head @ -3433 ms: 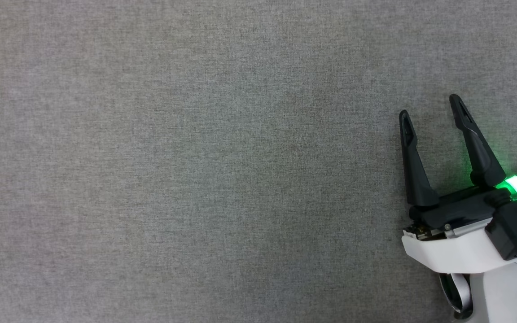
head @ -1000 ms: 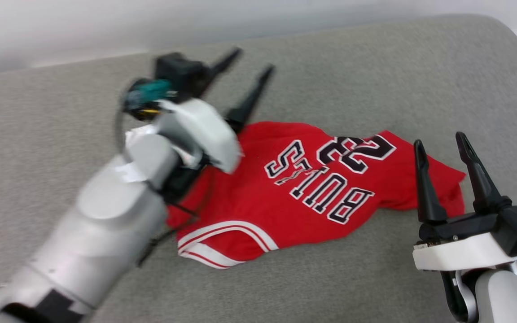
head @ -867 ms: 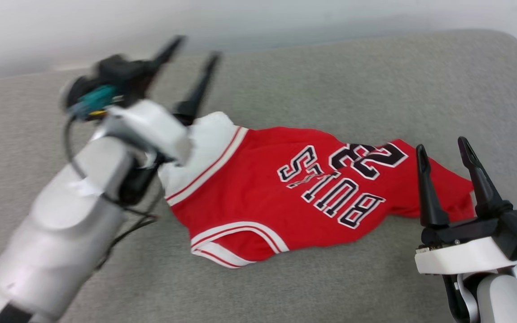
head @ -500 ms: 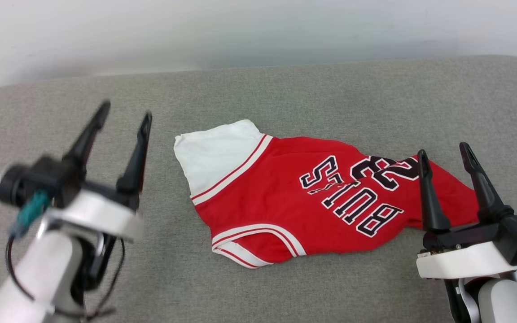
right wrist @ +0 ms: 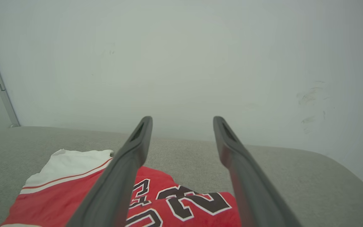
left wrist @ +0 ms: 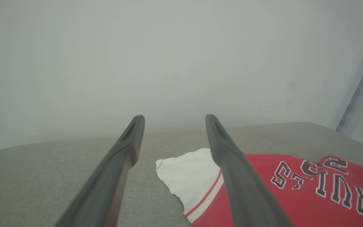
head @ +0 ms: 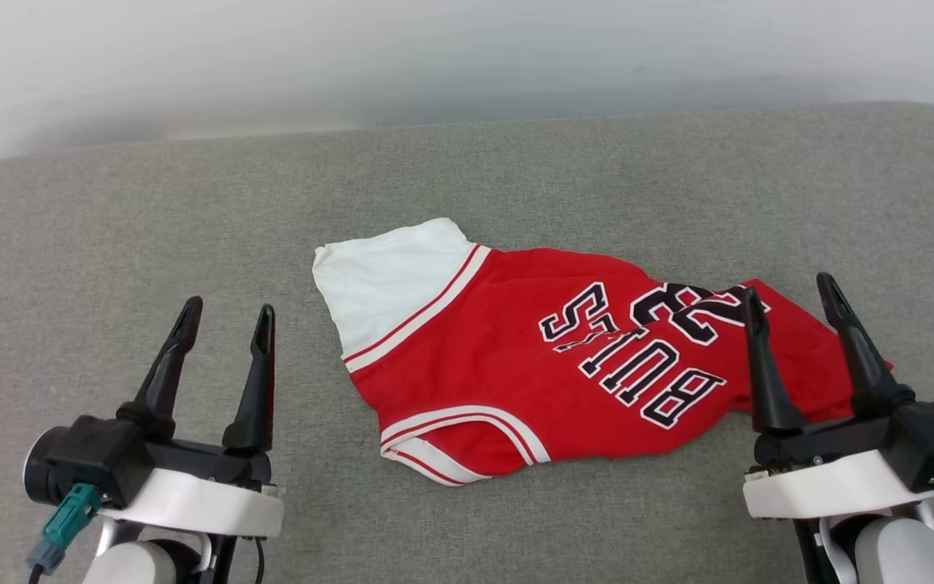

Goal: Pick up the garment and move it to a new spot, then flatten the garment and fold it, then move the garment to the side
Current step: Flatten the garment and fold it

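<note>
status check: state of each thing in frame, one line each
garment: lying rumpled, lettering up, unfolded, not gripped
left tool: open, empty, clear of the garment
right tool: open, empty, at the garment's numbered end

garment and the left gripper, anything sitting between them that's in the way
Nothing visible does. Bare grey cushion lies between the open left gripper and the garment, whose nearest part is its white sleeve. The gripper holds nothing and sits to the sleeve's left in the head view.
</note>
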Robot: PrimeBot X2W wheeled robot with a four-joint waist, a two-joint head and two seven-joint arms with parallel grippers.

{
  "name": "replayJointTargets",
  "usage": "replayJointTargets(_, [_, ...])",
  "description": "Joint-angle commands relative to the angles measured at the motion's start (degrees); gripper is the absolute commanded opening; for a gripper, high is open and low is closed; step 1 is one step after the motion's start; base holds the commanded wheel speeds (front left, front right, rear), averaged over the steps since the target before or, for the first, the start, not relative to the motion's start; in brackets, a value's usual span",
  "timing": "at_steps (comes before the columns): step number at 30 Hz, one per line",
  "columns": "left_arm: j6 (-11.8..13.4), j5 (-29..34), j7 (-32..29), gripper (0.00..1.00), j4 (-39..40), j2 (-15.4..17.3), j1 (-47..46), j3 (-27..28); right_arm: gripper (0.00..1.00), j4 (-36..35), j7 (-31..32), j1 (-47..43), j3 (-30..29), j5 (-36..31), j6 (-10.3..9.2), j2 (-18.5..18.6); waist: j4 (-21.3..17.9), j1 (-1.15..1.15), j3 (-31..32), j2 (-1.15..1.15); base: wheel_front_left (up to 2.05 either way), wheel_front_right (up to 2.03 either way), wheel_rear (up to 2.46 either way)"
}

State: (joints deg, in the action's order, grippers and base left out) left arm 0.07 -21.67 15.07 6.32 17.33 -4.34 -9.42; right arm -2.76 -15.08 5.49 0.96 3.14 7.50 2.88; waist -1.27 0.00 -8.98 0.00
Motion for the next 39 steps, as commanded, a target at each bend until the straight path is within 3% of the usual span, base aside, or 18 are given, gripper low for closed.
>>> replayJointTargets(1, [-1.64, 1.28, 0.15, 1.00, -0.81, -0.19, 0.60, 0.65, 1.00, 0.04, -0.14, -0.21, 0.47, 0.08, -0.02, -0.01, -0.49, 0.00, -0.30, 0.00, 0.00, 0.00, 0.00])
replayJointTargets(6, [-3.71, 2.02, 0.15, 1.00, -2.85, 0.59, -0.89, 0.68, 1.00, -0.11, -0.14, 0.16, 0.82, -0.17, -0.02, -0.01, -1.38, 0.00, -1.35, 0.00, 0.00, 0.00, 0.00])
replayJointTargets(9, [-5.24, 1.25, -3.99, 1.00, -4.11, 2.08, -4.12, -1.06, 1.00, -0.18, -0.14, 0.35, 1.25, -0.67, -0.03, -0.02, -1.99, 0.00, -2.79, 0.00, 0.00, 0.00, 0.00])
replayJointTargets(15, [-7.18, -2.77, -24.01, 1.00, -6.98, 7.35, -15.70, -7.76, 1.00, -0.58, -0.14, 2.14, 1.94, -0.48, -0.02, -0.02, -3.71, 0.00, -6.55, 0.00, 0.00, 0.00, 0.00])
replayJointTargets(21, [-7.49, -12.69, -45.58, 1.00, -10.36, 12.74, -27.16, -16.32, 1.00, -0.65, -0.14, 3.52, 2.05, 0.87, -0.02, -0.03, -6.10, 0.00, -9.94, 0.00, 0.00, 0.00, 0.00])
replayJointTargets(27, [-7.52, -20.75, -58.32, 1.00, -14.47, 16.64, -34.84, -23.02, 1.00, -0.49, -0.14, 4.49, 2.66, 2.16, -0.02, -0.02, -8.35, 0.00, -12.25, 0.00, 0.00, 0.00, 0.00])
replayJointTargets(31, [-7.53, -21.64, -61.35, 1.00, -16.83, 18.29, -37.58, -26.29, 1.00, -0.44, -0.14, 5.06, 2.39, 3.01, -0.02, -0.02, -9.46, 0.00, -13.25, 0.00, 0.00, 0.00, 0.00])
replayJointTargets(37, [-7.42, -20.23, -60.46, 1.00, -22.36, 19.04, -38.50, -29.95, 1.00, -0.66, -0.14, 5.29, 2.44, 3.35, -0.02, -0.02, -10.20, 0.00, -14.43, 0.00, 0.00, 0.00, 0.00])
replayJointTargets(38, [-7.42, -20.51, -60.48, 0.96, -23.31, 19.10, -38.25, -30.55, 1.00, -0.71, -0.14, 5.30, 2.42, 3.41, -0.02, -0.02, -10.19, 0.00, -14.52, 0.00, 0.00, 0.00, 0.00])
replayJointTargets(39, [-7.42, -20.84, -60.28, 0.04, -24.05, 19.16, -38.10, -30.89, 1.00, -0.76, -0.14, 5.28, 2.32, 3.46, -0.02, -0.02, -10.12, 0.00, -14.60, 0.00, 0.00, 0.00, 0.00])
